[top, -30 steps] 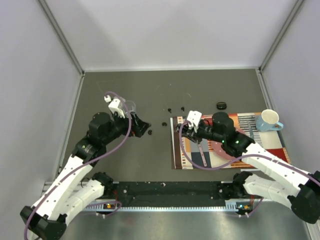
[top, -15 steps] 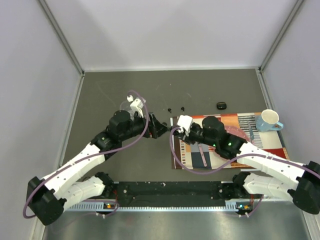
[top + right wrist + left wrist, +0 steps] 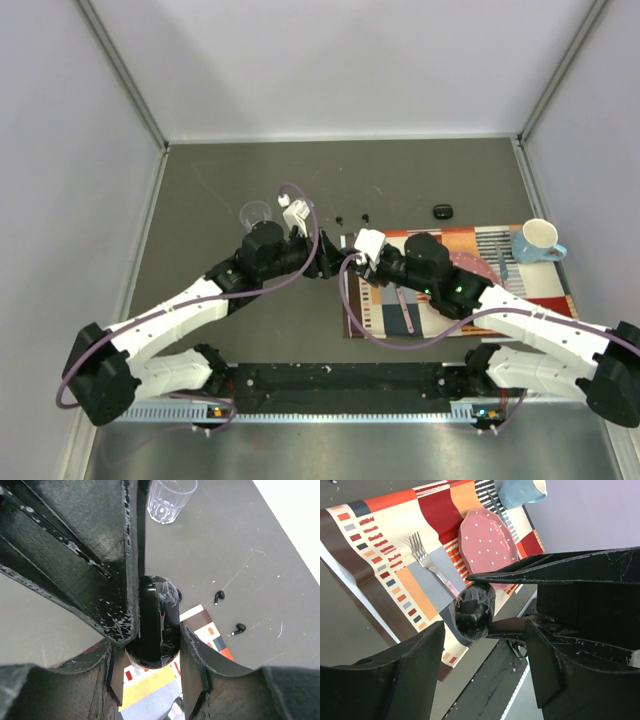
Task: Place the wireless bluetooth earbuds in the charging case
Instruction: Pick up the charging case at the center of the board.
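The buds (image 3: 219, 596) lie loose on the dark tabletop (image 3: 420, 170), just past the far left corner of the striped mat (image 3: 395, 545). Neither one is in the case (image 3: 152, 625) yet. The case is up off the tabletop, in the middle, a bit nearer than the buds. The right fingers (image 3: 117, 595) pinch it from both sides. The left fingers (image 3: 415, 655) are spread wide, one on each side of the case, and do not seem to touch it. So I think the job is only at its start: the case must be opened, then each bud picked up and put in. I cannot tell if the lid is open or shut, as the fingers hide most of it. A black thing (image 3: 442, 211) far right of the buds is too small to make out.
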Robot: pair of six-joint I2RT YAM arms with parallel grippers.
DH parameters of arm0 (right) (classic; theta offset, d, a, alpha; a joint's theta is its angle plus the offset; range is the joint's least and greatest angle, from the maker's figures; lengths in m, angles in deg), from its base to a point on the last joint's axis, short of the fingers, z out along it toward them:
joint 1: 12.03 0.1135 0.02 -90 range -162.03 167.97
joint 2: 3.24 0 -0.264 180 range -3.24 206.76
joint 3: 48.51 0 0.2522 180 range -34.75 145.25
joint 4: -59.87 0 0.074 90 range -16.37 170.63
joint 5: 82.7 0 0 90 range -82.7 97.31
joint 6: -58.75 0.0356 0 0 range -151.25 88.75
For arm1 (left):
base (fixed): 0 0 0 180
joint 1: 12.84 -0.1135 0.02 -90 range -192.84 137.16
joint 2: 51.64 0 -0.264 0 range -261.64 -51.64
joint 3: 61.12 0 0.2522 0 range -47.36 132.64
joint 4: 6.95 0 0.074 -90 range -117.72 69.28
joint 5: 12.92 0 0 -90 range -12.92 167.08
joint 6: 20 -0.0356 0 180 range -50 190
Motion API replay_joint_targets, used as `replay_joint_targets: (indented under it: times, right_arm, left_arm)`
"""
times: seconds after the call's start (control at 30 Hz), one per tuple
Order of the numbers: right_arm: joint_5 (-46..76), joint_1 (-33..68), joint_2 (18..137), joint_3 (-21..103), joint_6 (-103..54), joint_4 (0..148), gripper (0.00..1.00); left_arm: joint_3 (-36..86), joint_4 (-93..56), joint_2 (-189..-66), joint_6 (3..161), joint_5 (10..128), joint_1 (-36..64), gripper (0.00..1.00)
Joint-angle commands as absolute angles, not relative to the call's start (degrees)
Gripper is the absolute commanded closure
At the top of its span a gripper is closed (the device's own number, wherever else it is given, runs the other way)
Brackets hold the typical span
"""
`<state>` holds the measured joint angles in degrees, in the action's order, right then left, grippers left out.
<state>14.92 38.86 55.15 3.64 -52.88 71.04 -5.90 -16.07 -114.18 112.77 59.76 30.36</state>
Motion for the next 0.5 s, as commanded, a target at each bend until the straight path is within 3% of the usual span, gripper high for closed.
replay_joint_targets:
  times: [0.0, 0.3, 0.47]
  right_arm:
    - [16.09, 39.65, 54.15, 6.03, -52.0, 67.56, 1.0]
    - [17.23, 39.65, 52.57, 4.72, -51.38, 66.16, 1.0]
    - [18.11, 39.65, 52.13, 4.45, -51.03, 65.98, 1.0]
  left_arm:
    - [-4.55, -10.61, -115.97, 114.21, 60.38, 31.54, 0.34]
    - [-4.47, -9.29, -117.29, 114.74, 60.47, 31.81, 0.58]
    - [-4.73, -9.2, -117.2, 114.74, 60.73, 32.07, 0.82]
